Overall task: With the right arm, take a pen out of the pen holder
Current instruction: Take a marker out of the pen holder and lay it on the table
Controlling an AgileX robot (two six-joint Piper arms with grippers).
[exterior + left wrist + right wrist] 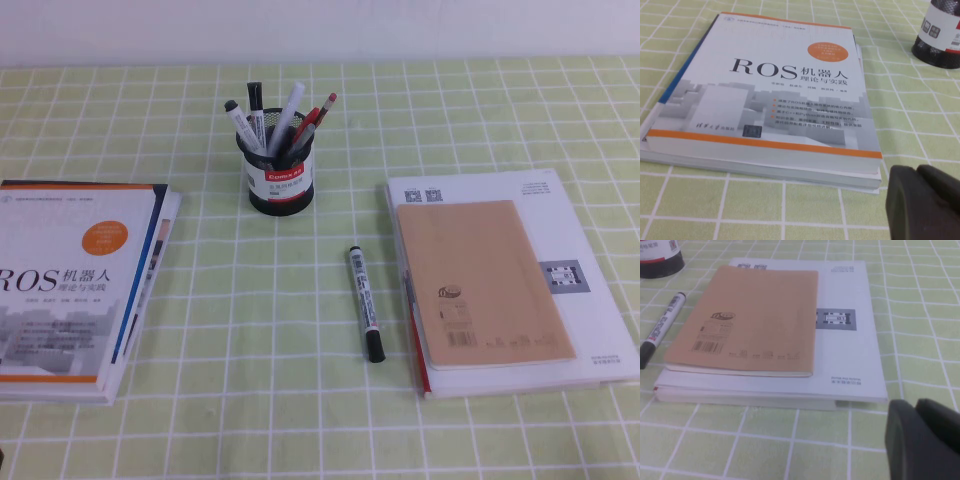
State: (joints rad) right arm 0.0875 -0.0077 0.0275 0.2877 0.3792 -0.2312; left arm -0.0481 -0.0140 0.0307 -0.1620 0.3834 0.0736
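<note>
A black mesh pen holder stands upright at the back middle of the green checked cloth, with several pens and markers sticking out of it. One black-capped marker lies flat on the cloth in front of the holder. Neither arm shows in the high view. My right gripper hovers low near the front edge of the white book, shut with nothing in it; the marker and the holder's base lie far beyond it. My left gripper sits shut and empty by the ROS book's corner, the holder far off.
A thick ROS textbook on a second book lies at the left. At the right, a tan notebook rests on a larger white book. In the right wrist view the notebook and white book fill the middle.
</note>
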